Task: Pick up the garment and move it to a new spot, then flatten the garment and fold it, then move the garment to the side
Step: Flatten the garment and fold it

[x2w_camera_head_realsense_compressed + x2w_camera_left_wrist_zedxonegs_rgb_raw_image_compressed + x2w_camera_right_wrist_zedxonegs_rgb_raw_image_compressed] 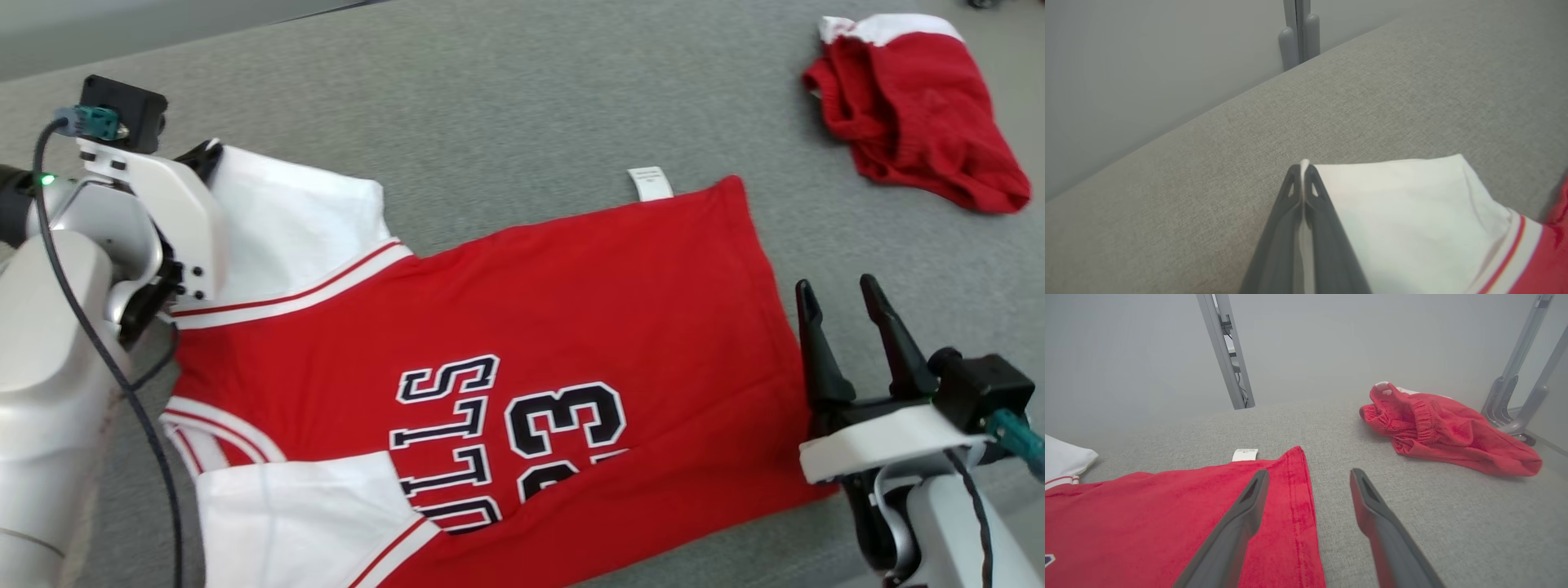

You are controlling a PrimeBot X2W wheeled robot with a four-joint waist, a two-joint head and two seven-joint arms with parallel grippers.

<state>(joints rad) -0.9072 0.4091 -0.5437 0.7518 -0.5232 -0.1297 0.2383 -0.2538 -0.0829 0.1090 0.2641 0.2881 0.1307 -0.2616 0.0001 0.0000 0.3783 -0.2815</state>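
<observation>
Two pieces of clothing lay on a grey fabric surface [522, 90]. The garment [571, 310], a red basketball jersey with white sleeves and dark lettering, was spread mostly flat across the middle, with its hem toward the right and a small white label [650, 183] poking out at the far edge. At the left, the left gripper [1303, 168] was pinched tight on the edge of the far white sleeve [294, 220]. At the right, the right gripper [837, 287] hung at the jersey's hem, its fingers wide apart and empty. A crumpled red item [914, 106] sat far right, well apart.
</observation>
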